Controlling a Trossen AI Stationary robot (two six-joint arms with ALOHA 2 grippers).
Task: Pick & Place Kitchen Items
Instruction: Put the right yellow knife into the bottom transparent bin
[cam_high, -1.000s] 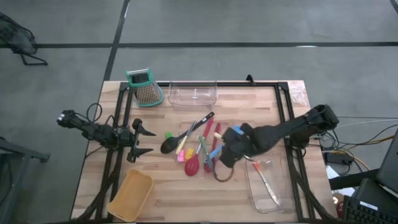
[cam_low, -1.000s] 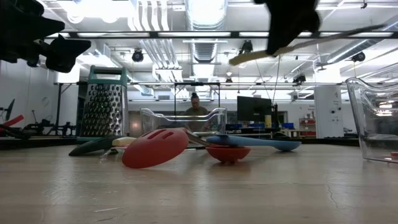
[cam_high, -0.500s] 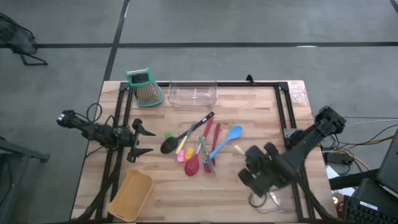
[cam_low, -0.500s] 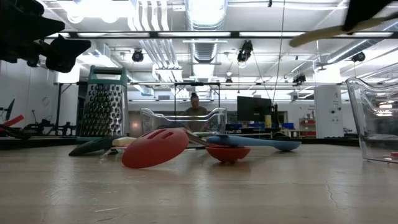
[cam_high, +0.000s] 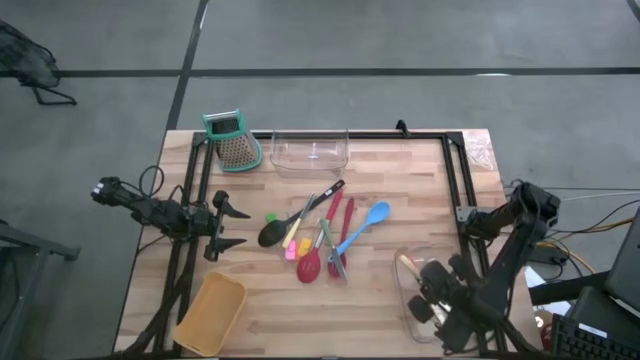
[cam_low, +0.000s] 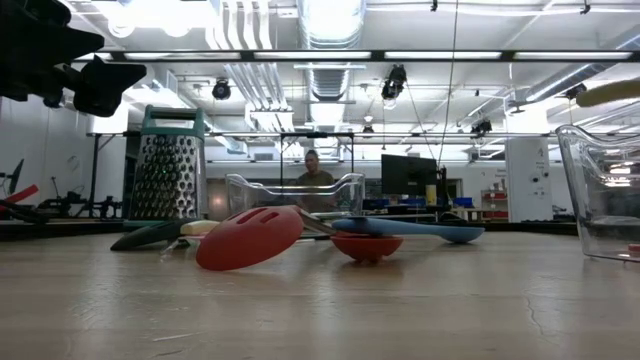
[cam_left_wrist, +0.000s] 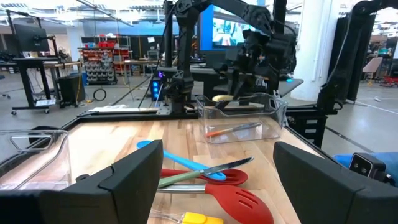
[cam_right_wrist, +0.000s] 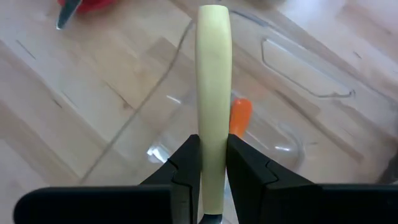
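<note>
My right gripper (cam_high: 432, 298) hangs over the clear bin (cam_high: 412, 322) at the table's right near corner, shut on a cream-handled tool (cam_right_wrist: 213, 74). The handle's free end also shows high in the low view (cam_low: 610, 93). The other utensils lie in a pile at mid-table: a black ladle (cam_high: 274, 233), a red spoon (cam_high: 309, 266), a blue spoon (cam_high: 366, 224), and small green (cam_high: 270, 216) and pink (cam_high: 291, 252) pieces. My left gripper (cam_high: 226, 226) waits open and empty at the table's left edge. My right gripper pinches the cream handle (cam_right_wrist: 213, 127) between its two fingers. The handle sticks out past the fingertips, lying along them. The tool is lifted clear, above the clear bin and close to level. Its working end is hidden behind the gripper.
An orange-handled tool (cam_right_wrist: 240, 116) lies in the clear bin under my right gripper. A second clear bin (cam_high: 310, 151) and a teal-topped grater (cam_high: 233, 141) stand at the far edge. A tan bin (cam_high: 212, 311) sits at the near left.
My right gripper has carried the cream-handled tool from beside the utensil pile toward the table's right near corner, and now stands over the clear bin. The tool has stayed lifted clear.
</note>
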